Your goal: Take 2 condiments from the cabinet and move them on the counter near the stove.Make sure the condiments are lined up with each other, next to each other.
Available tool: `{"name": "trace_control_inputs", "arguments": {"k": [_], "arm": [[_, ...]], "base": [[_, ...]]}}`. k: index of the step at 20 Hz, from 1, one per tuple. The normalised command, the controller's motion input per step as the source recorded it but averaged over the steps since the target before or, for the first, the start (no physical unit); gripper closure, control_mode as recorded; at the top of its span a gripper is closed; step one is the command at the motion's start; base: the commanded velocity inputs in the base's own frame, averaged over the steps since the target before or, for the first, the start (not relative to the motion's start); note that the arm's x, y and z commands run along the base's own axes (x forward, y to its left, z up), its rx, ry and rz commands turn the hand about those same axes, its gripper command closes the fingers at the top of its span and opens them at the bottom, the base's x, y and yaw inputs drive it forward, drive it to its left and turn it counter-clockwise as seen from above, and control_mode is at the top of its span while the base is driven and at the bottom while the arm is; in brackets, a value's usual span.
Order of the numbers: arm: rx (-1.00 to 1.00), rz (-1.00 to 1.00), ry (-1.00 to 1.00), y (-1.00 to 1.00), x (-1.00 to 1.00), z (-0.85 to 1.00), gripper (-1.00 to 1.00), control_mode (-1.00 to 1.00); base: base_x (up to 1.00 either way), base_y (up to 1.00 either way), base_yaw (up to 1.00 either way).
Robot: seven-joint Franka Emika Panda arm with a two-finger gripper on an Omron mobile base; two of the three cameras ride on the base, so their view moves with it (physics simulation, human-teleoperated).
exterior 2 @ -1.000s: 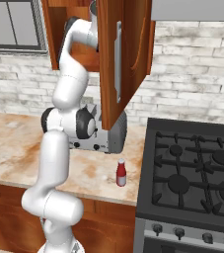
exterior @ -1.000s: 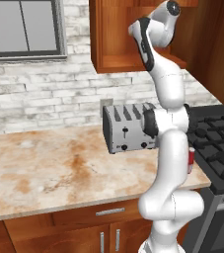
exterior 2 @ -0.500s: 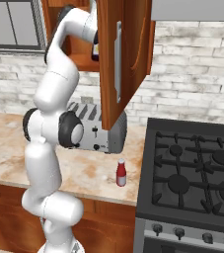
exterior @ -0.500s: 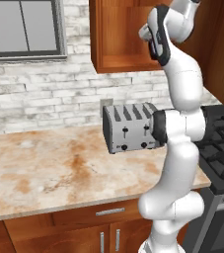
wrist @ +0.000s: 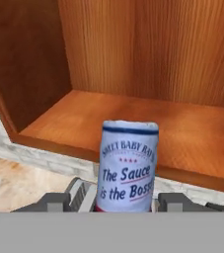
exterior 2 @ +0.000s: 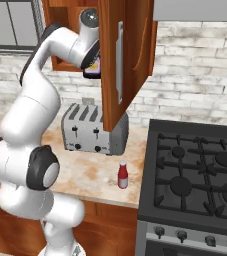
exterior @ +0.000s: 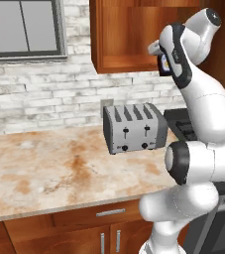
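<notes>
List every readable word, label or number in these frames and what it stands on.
"SWEET BABY RAY'S", small and blurred, best reading: sauce bottle label, top arc.
"The Sauce is the Boss": same label, below.
Red bottle on the counter: no legible text.
Toaster: none readable.

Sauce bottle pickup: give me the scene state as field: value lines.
tool: shut on the sauce bottle, just outside the cabinet
sauce bottle: upright, label reads "The Sauce is the Boss"
cabinet shelf: bare wood behind the bottle
cabinet door: open
red bottle: upright on the counter, beside the stove
toaster: on the counter, below the cabinet
</notes>
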Motion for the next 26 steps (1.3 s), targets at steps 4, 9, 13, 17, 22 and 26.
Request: {"name": "trace_control_inputs", "arguments": {"k": [4, 9, 13, 17, 22, 26], "arm": [[0.00, 0.00, -0.03, 0.32, -1.00, -0.09, 1.00, -1.00], [0.00, 0.00, 0.00, 0.22, -1.00, -0.07, 1.00, -1.00], [0.00, 0.00, 0.03, 0.07, -0.95, -0.09, 1.00, -1.00], [0.03, -0.03, 0.12, 0.00, -0.60, -0.17, 1.00, -1.00], [0.03, -0.05, 0.11, 0.00, -0.39, -0.10, 1.00, -1.00], [0.02, -0.02, 0.04, -0.12, -0.03, 0.00, 1.00, -1.00]], "base": [[0.00, 0.00, 0.00], [0.00, 0.00, 0.00], [0.00, 0.00, 0.00], [0.00, 0.00, 0.00], [0.00, 0.00, 0.00], [0.00, 0.00, 0.00]]}}
